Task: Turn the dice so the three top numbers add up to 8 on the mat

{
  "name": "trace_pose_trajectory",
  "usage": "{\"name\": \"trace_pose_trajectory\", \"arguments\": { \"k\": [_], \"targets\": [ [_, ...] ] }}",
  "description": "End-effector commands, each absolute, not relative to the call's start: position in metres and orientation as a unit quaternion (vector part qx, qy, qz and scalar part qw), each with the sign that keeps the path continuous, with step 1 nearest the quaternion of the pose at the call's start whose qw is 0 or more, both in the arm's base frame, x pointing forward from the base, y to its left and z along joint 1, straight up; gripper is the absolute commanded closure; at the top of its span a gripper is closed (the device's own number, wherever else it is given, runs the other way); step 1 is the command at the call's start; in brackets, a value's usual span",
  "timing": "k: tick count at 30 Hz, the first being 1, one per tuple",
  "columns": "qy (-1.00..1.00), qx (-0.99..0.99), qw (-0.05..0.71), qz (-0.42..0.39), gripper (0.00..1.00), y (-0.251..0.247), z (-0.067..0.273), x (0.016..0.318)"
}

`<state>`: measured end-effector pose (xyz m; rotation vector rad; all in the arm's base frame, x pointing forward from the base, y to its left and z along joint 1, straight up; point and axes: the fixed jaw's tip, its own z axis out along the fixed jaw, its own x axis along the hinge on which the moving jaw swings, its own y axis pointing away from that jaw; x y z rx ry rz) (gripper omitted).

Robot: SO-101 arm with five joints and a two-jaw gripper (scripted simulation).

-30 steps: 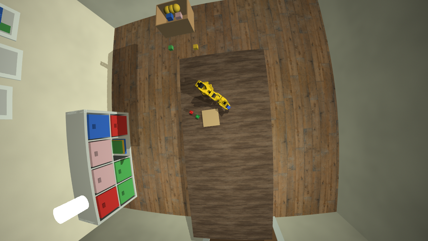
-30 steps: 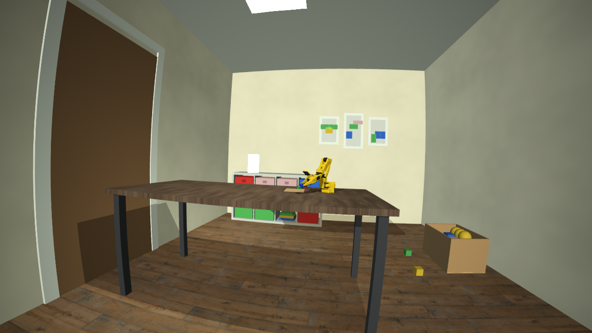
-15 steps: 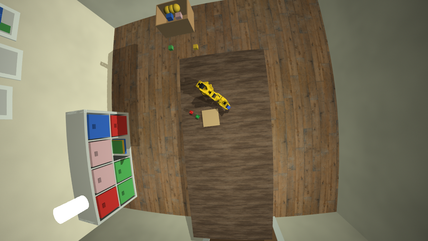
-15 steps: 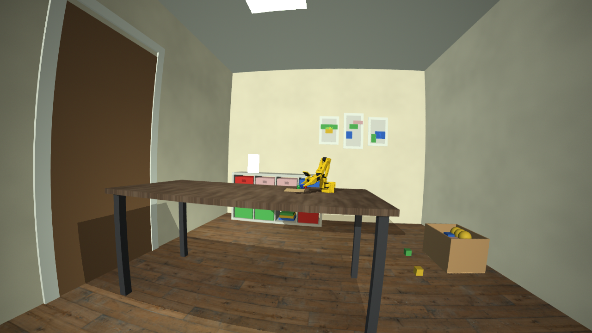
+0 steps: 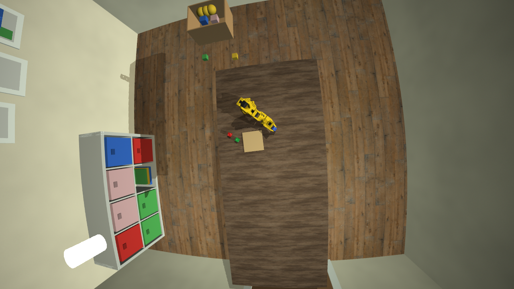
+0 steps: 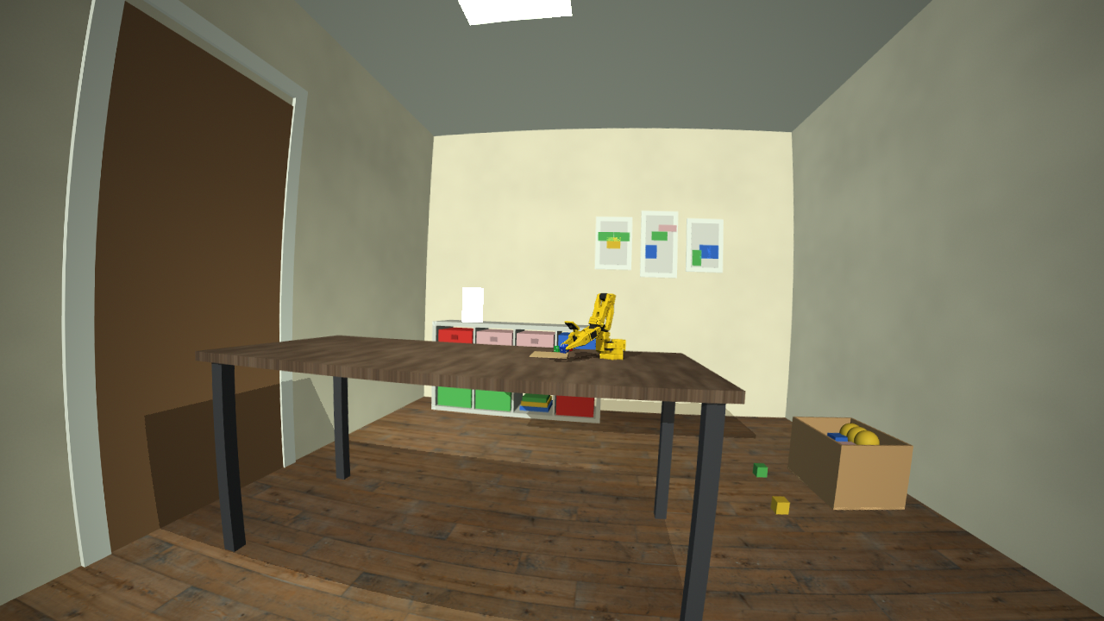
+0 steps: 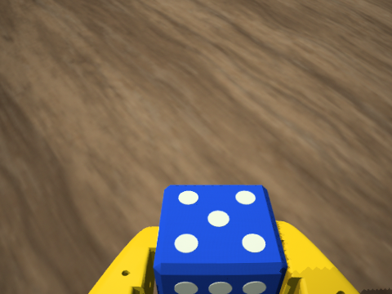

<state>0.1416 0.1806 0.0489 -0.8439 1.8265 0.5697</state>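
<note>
My yellow gripper [image 7: 218, 283] is shut on the blue die [image 7: 219, 253]. In the wrist view the die shows a five-pip face toward the far side and a six-pip face toward the camera, above bare table wood. From overhead the gripper [image 5: 273, 127] holds the blue die [image 5: 274, 128] just past the upper right corner of the tan mat [image 5: 253, 141]. The red die [image 5: 229, 134] and the green die [image 5: 237, 139] lie on the table left of the mat, off it. The mat carries no die. In the side view the arm [image 6: 592, 333] reaches low over the mat [image 6: 549, 354].
The arm's base [image 5: 246, 104] stands up-left of the mat. On the floor beyond the table end are a cardboard box [image 5: 210, 21] with toys, a green cube [image 5: 205, 57] and a yellow cube [image 5: 234, 55]. A shelf with coloured drawers [image 5: 123, 194] stands by the wall.
</note>
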Motion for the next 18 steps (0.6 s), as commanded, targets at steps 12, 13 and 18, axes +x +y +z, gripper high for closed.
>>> {"name": "trace_pose_trajectory", "arguments": {
  "k": [12, 13, 18],
  "targets": [
    [0.748, -0.346, 0.51, 0.246, 1.0, 0.184, 0.0492, 0.1412],
    [0.748, -0.346, 0.51, 0.246, 1.0, 0.184, 0.0486, 0.1412],
    [0.748, -0.346, 0.51, 0.246, 1.0, 0.1839, 0.0452, 0.1412]
  ]
}}
